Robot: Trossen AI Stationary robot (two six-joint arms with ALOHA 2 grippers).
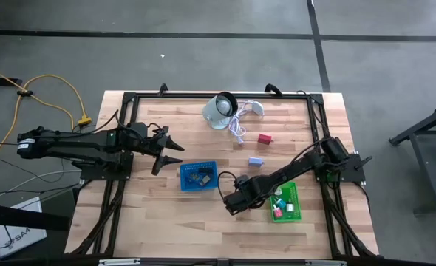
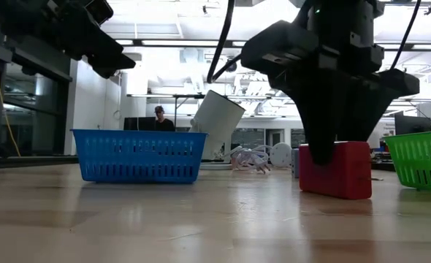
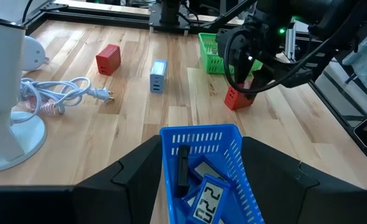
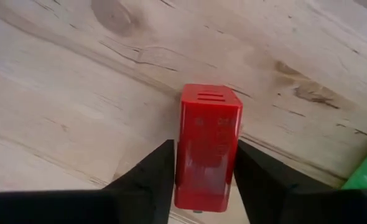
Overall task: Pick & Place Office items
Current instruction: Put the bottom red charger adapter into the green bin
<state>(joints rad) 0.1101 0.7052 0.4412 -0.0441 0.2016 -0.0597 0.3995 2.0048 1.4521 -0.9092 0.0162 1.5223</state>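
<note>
Right claw [image 4: 199,180] is straddling the upright red plastic block [image 4: 207,146] on the wooden surface [image 4: 59,99], fingers squeezing both flanks, gripping it, probably bound for the green mesh basket [image 1: 286,202] just beside it.

Left claw [image 1: 170,148] is waiting spread over the blue basket's [image 1: 198,176] edge.

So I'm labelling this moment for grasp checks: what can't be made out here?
- Right pincer around the red block: contact unclear, right wrist view.
- Red block in high view: hidden under the right arm.
- Blue basket contents: cut off by the left wrist view's edge.
- Green basket items: too small.

Even overhead light; ceiling strip glare in low view; soft shadows, foreground table [image 2: 201,226] blurred.
</note>
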